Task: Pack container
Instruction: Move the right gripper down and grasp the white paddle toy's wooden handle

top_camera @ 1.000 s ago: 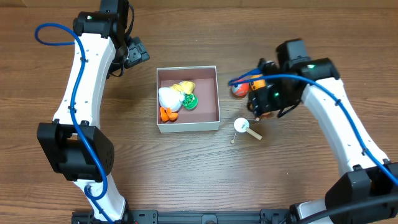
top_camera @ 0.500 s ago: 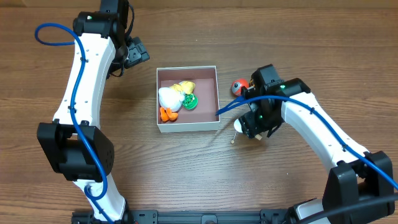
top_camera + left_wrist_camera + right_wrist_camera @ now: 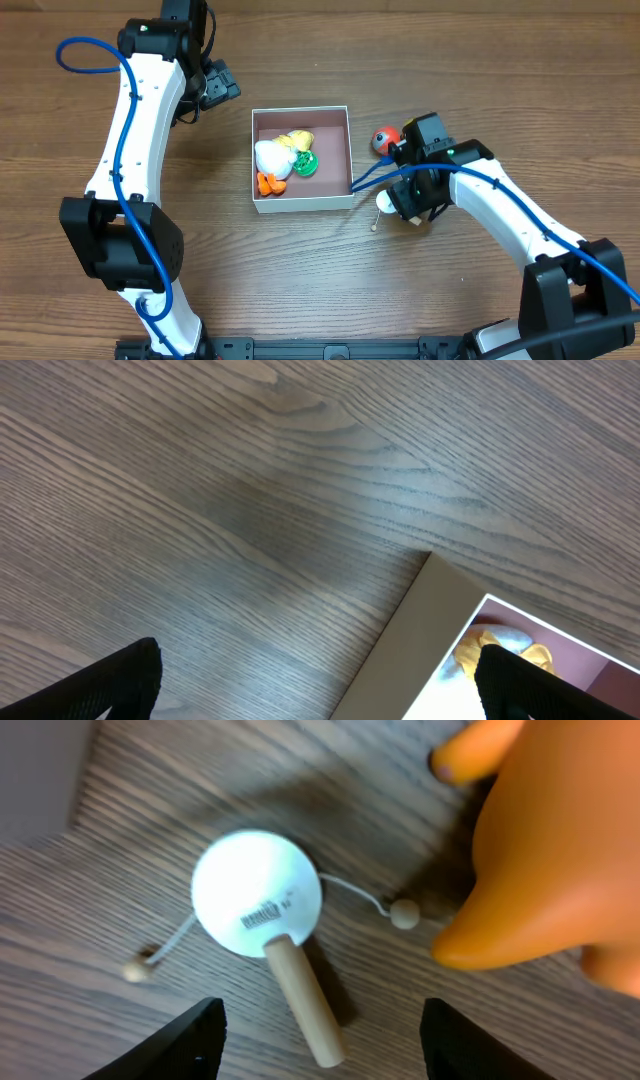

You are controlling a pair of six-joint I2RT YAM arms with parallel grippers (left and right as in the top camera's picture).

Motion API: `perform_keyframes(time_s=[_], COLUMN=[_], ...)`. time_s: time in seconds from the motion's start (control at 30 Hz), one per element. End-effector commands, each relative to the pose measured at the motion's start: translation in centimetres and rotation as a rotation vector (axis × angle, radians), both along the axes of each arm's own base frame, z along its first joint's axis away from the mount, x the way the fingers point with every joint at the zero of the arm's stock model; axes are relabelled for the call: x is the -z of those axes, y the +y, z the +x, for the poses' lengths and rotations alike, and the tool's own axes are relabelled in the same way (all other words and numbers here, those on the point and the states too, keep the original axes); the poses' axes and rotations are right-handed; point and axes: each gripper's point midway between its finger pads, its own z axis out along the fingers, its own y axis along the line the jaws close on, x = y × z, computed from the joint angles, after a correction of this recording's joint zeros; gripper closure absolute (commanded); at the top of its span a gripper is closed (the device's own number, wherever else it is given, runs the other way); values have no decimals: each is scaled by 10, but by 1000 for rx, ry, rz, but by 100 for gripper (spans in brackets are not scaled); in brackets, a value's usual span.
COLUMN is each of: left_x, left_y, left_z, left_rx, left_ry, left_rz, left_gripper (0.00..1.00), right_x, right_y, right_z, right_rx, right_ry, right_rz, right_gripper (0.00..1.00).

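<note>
Just right of container (image 3: pixel 300 205), right gripper (image 3: pixel 320 1035) spread open, over white rattle drum (image 3: pixel 257 892)

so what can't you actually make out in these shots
- overhead: drum toy half hidden under the right gripper
- right wrist: orange toy blurred, cut off by the frame edge
- left wrist: container cut off, only one corner shows
- overhead: toys in the container too small to identify

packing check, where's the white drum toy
In the overhead view the white drum toy lies on the table just right of the container, under the right gripper.
</note>
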Motion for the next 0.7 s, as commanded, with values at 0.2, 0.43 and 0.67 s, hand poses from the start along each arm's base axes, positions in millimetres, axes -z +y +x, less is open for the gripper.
perform_keyframes(time_s=[0.2, 0.43, 0.67], left_x=[-12, -12, -12], left_y=[-1, -1, -1], left_z=[0, 0, 0], left_rx=[-17, -17, -17], left_ry=[-33, -33, -33], left_rz=[-15, -15, -15], left_gripper=[0, 0, 0], right_x=[20, 35, 44], right_y=[-12, -11, -12], right_z=[-10, -9, -12], right_rx=[3, 3, 3], right_ry=[-5, -44, -52], right_rz=[-39, -19, -16], right_gripper=[36, 38, 44])
